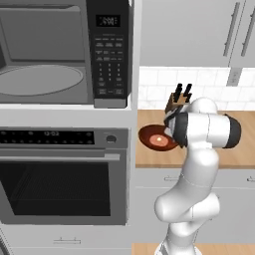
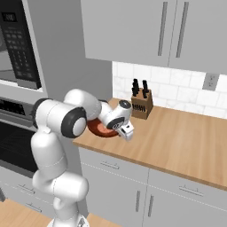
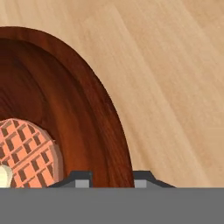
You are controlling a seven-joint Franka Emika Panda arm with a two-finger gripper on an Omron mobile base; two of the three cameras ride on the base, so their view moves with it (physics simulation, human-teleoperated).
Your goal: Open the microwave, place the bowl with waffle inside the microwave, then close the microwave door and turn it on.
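Microwave (image 1: 64,52) cavity open already, so step 1 done. Gripper (image 3: 111,179) down at bowl with waffle (image 3: 65,113) on wood counter (image 3: 175,87): jaws straddle its rim, one tip inside, one outside, not yet closed on it. Left: grip, lift, load bowl, shut door, start.

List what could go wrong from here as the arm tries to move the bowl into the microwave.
1. The gripper straddles only the thin rim of the bowl, one fingertip inside and one outside; such an edge grip may let the bowl tip or slip on lifting.
2. If it tilts, the waffle lying loose inside could slide out.
3. The microwave sits high, above the oven, so a long raised carry could knock the bowl against its frame.
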